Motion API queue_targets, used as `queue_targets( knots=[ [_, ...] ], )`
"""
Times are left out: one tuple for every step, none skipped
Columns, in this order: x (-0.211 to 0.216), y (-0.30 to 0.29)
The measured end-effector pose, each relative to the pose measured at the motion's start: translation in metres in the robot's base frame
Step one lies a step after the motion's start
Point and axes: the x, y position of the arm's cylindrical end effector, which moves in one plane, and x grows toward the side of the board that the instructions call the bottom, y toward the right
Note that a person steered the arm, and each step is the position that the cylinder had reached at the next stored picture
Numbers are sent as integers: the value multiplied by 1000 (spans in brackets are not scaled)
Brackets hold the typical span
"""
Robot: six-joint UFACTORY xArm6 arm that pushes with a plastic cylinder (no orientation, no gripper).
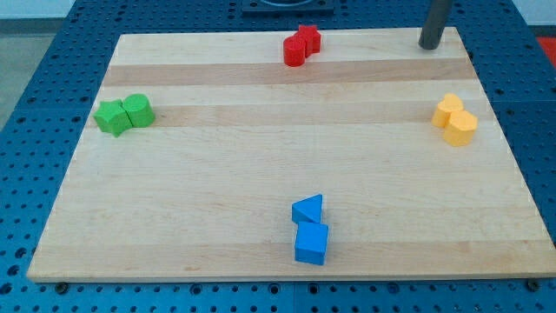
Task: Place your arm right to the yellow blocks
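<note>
Two yellow blocks touch each other near the board's right edge: a rounded one [448,109] and a hexagonal one [461,128] just below and right of it. My rod comes down at the view's top right, and my tip [429,46] rests on the board near its top edge. The tip is above the yellow blocks and slightly to their left, well apart from them.
A red pair, a star [308,37] and a cylinder [294,51], sits at top centre. A green pair [124,114] sits at the left. A blue triangle [308,209] and a blue cube [312,243] sit at bottom centre. The wooden board [261,156] lies on a blue perforated table.
</note>
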Motion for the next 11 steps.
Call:
queue_targets(
  knots=[
    [0, 12],
    [0, 35],
    [14, 47],
    [48, 51],
    [80, 76],
    [102, 93],
    [115, 93],
    [146, 77],
    [162, 76],
    [164, 61],
    [164, 34]
  ],
)
